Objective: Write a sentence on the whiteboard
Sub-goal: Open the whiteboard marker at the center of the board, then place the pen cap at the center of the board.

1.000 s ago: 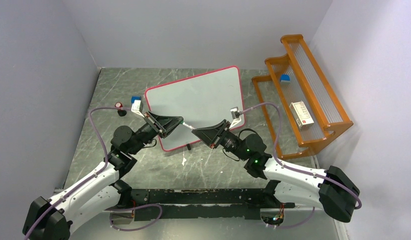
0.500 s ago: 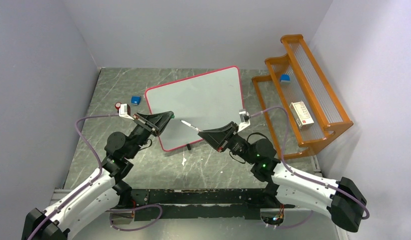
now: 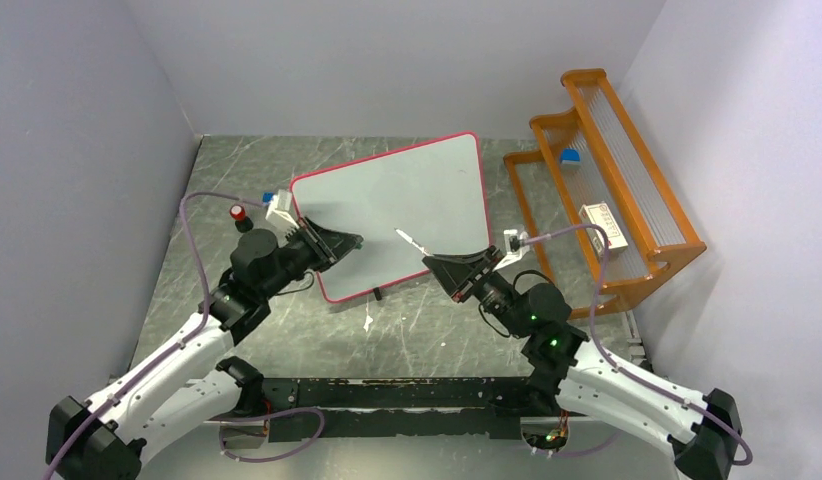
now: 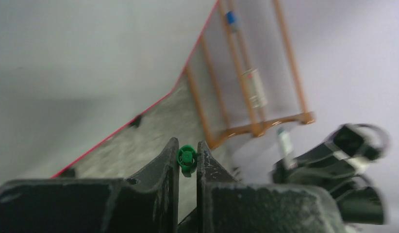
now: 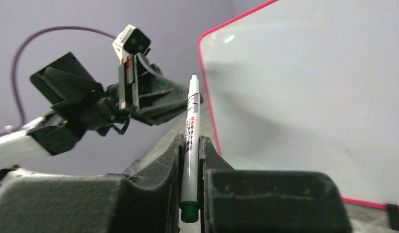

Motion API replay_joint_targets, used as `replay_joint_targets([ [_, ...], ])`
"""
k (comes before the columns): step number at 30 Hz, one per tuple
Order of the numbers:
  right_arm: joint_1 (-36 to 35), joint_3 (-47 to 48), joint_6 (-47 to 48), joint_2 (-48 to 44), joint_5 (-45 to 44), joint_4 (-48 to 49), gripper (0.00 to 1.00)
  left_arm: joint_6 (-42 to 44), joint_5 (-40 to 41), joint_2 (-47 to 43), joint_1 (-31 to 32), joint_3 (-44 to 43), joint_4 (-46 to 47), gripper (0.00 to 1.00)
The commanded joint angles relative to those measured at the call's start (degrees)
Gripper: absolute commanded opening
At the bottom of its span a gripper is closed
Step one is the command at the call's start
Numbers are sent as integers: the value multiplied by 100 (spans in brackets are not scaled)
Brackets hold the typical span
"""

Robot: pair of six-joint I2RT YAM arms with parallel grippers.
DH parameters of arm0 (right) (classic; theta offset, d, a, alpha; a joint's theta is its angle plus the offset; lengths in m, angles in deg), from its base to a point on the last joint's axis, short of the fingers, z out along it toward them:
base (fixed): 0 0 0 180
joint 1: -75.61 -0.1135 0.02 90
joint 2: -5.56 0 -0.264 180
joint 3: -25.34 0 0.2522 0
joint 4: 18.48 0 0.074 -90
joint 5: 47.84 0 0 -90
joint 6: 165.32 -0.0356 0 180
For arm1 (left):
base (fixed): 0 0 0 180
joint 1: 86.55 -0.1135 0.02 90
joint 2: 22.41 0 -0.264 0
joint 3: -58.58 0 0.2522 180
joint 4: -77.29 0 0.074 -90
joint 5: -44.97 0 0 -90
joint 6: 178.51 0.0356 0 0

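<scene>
The board (image 3: 402, 205) lies flat and skewed on the table (image 3: 427, 330), mid-field between the two arms, its surface plain white; the rack (image 3: 607, 190) stands to its right. The left tool (image 3: 349, 243) sits over the board's near left corner, pinching a green cap (image 4: 187, 158). The right tool (image 3: 434, 262) pinches a marker (image 3: 410, 241), uncapped tip pointing toward the left tool, over the board's near part.
</scene>
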Motion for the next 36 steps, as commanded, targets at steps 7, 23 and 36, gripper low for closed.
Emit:
replay_joint_targets([
  [7,39,405,1448,-511,-1375,-1320,0,2513,667,880,1529,-848,-2819,5],
  [23,36,763,2150,-1505,-2513,-2504,0,3247,1953,3996,3501,-2094,-3791,6],
  [36,38,789,2219,-1609,-2695,-2676,0,3487,2000,5245,3657,-2668,-3841,16],
])
